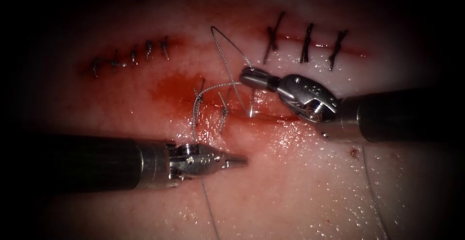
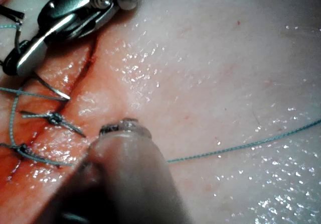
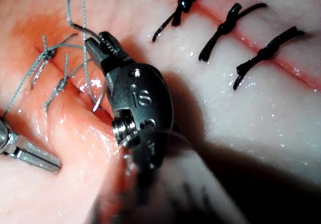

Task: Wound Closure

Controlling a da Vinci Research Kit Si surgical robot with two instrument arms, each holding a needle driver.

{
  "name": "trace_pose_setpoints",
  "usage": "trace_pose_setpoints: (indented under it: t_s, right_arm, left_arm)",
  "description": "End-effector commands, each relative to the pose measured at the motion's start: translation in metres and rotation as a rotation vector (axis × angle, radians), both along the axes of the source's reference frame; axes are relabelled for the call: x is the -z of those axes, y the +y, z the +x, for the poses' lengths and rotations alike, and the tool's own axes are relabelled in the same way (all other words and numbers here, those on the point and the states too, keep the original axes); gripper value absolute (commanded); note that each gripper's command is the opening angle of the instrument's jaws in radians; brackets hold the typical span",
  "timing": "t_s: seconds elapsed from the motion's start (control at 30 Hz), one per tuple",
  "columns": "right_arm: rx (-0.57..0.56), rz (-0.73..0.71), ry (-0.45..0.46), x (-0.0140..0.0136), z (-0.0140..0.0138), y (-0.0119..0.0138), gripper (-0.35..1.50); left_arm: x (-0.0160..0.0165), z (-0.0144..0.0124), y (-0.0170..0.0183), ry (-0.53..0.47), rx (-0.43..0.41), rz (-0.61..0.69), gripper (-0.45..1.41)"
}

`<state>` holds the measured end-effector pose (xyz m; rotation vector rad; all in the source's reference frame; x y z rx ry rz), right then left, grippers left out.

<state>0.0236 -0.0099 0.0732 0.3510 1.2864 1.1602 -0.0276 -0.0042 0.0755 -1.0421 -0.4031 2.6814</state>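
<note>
bright glare at centre, dark shadow around the edges

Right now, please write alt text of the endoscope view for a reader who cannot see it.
The right tool, jaws shut, holds the curved needle near its thread end, its tip down at the cut in the tissue. The left tool sits below the cut, jaws shut on nothing.
</note>
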Motion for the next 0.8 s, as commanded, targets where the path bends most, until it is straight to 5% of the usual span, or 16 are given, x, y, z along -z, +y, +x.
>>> trace_pose_setpoints:
  t_s: [0.03, 0.4, 0.8]
  right_arm:
    - [-0.013, 0.043, 0.016, -0.0002, 0.0007, -0.0003, -0.35]
    - [-0.025, 0.334, 0.127, -0.0002, 0.0007, -0.0004, -0.35]
    - [0.018, 0.474, 0.209, 0.0002, 0.0014, -0.0017, -0.35]
  left_arm:
    - [-0.0005, -0.0004, -0.0008, 0.0, -0.001, 0.001, 0.04]
    - [-0.0006, -0.0002, -0.0008, -0.001, -0.004, 0.0, 0.02]
    - [-0.0007, 0.0, -0.0006, 0.002, -0.004, -0.003, 0.02]
